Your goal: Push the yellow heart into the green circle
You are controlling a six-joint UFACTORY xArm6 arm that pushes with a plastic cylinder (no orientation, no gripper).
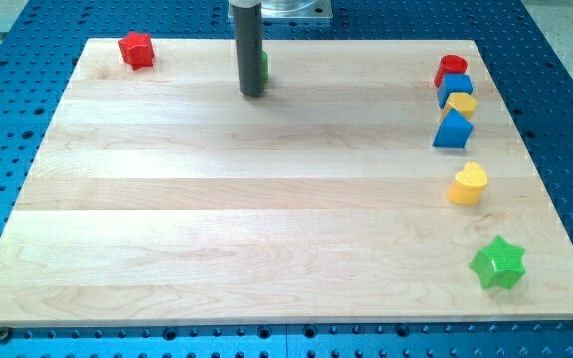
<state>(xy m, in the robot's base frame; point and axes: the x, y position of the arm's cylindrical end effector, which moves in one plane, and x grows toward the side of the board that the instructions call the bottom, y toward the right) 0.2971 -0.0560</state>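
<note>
My tip (253,94) holds nothing; this end effector is only a rod. The yellow heart (469,184) sits far toward the view's right and lower. A green bit (264,66), maybe the circle, hides behind my rod.

No readable txt, labels, brand marks, nos. or signs anywhere: none on the pale wooden board (267,199), the small coloured blocks, or the blue perforated table (565,119) around it.
</note>
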